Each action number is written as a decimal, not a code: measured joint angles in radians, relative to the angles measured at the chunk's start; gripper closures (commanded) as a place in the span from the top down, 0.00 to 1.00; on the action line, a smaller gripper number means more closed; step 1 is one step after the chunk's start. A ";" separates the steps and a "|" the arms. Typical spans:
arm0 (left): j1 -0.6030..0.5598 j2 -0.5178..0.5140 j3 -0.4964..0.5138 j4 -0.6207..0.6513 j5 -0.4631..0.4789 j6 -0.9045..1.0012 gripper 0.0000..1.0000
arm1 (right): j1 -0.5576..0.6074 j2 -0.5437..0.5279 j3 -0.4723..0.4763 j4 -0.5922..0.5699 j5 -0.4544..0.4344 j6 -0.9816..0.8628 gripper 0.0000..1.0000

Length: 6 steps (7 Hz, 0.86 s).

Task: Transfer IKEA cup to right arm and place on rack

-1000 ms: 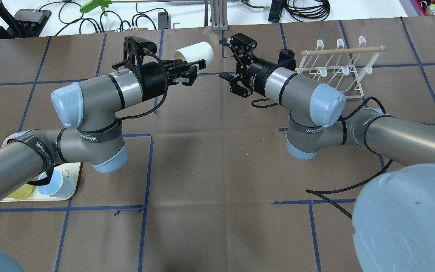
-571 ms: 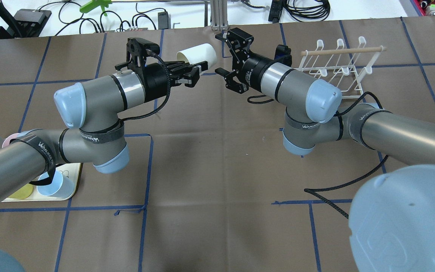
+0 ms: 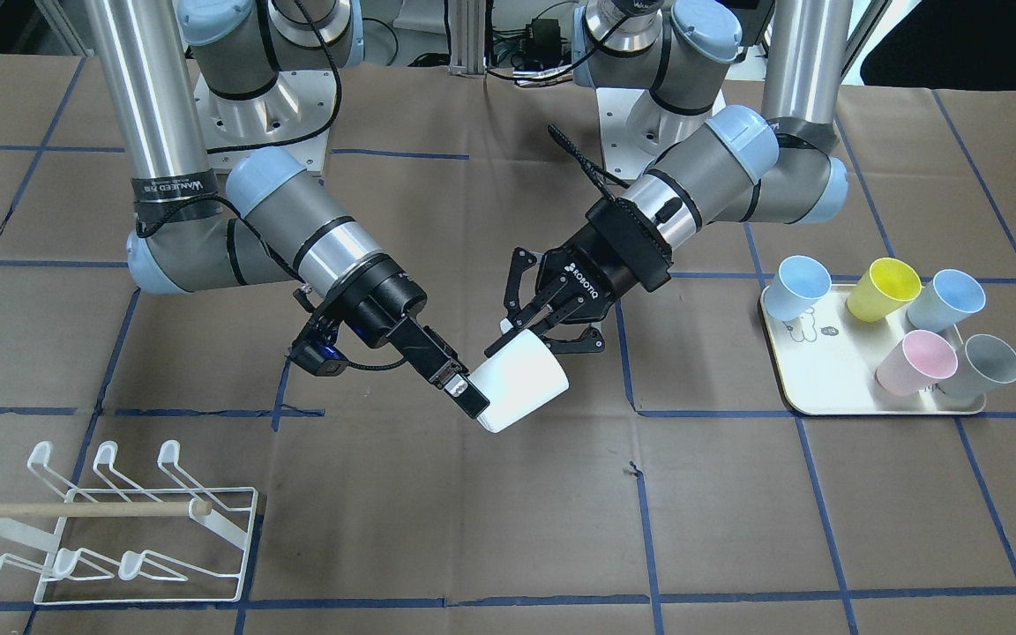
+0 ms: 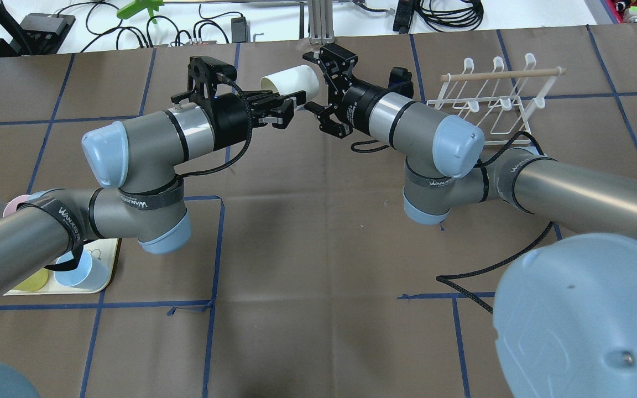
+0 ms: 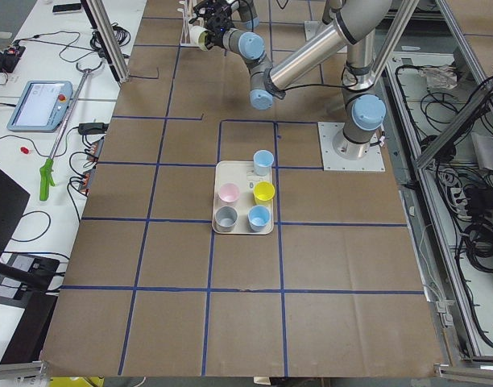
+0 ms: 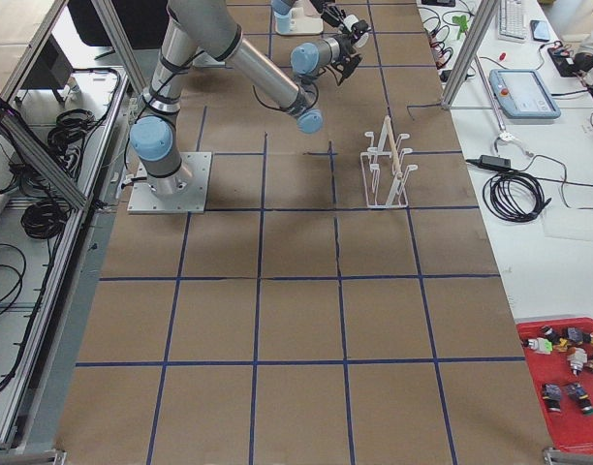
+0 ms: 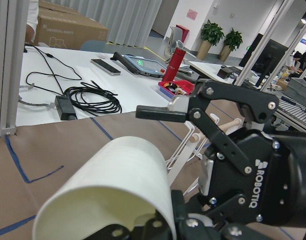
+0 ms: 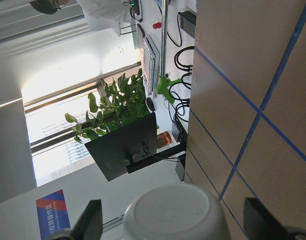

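Overhead exterior shows a plain white tapered cup (image 4: 291, 83) lying sideways. The left gripper (image 4: 291, 105) pinches its rim; the right gripper (image 4: 317, 84) fingers are spread around its base.

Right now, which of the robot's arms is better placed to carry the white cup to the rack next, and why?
Right. The open right gripper brackets the base of the white cup, and the wire rack sits on its side; the left gripper only holds the rim.

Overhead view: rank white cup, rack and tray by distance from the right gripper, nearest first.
1. white cup: its base sits inside the open right gripper.
2. rack: to the right, at the table's far side.
3. tray: far off, at the view's lower left.
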 measured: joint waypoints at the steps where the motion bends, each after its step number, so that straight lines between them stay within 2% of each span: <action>1: 0.000 0.001 0.000 0.000 0.000 0.000 0.00 | 0.006 0.004 -0.003 0.001 -0.001 0.000 0.99; 4: 0.000 0.001 0.000 -0.001 0.000 0.000 0.00 | 0.021 0.004 -0.011 0.004 -0.003 0.001 0.98; 6: 0.000 0.001 0.000 -0.002 0.001 0.000 0.00 | 0.023 0.004 -0.014 0.004 -0.004 0.001 0.90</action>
